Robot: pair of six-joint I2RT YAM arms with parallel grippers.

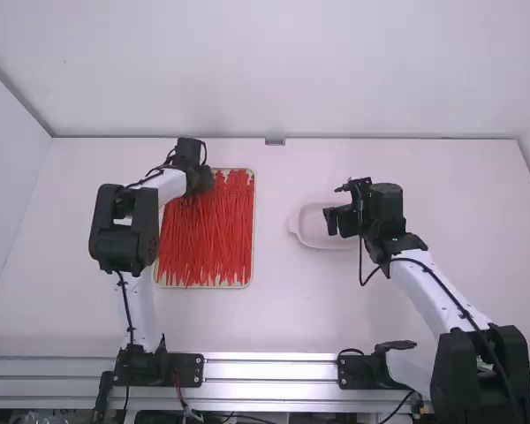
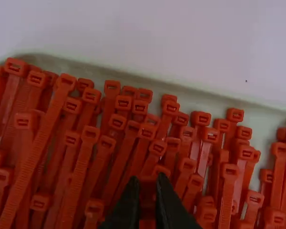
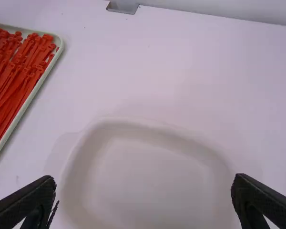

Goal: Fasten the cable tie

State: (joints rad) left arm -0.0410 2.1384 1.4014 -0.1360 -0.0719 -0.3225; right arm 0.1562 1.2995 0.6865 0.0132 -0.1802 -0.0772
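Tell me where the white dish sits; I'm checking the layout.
In the high view, the white dish sits right of the tray of red cable ties, beneath the right gripper.

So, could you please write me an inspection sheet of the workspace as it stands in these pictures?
Surface: white table, no marks or spills seen.
Job's things: red cable ties heaped in a pale tray; empty white dish beside the tray, apart from it.
Clutter: small grey bracket at the table's far edge.
Grippers: left claw low on the heap near the ties' heads, closed to a narrow gap with red tie in it; right claw wide open above the dish.
Cables: thin black cable hangs by the right arm.
Surroundings: white walls; metal rail at the near edge.
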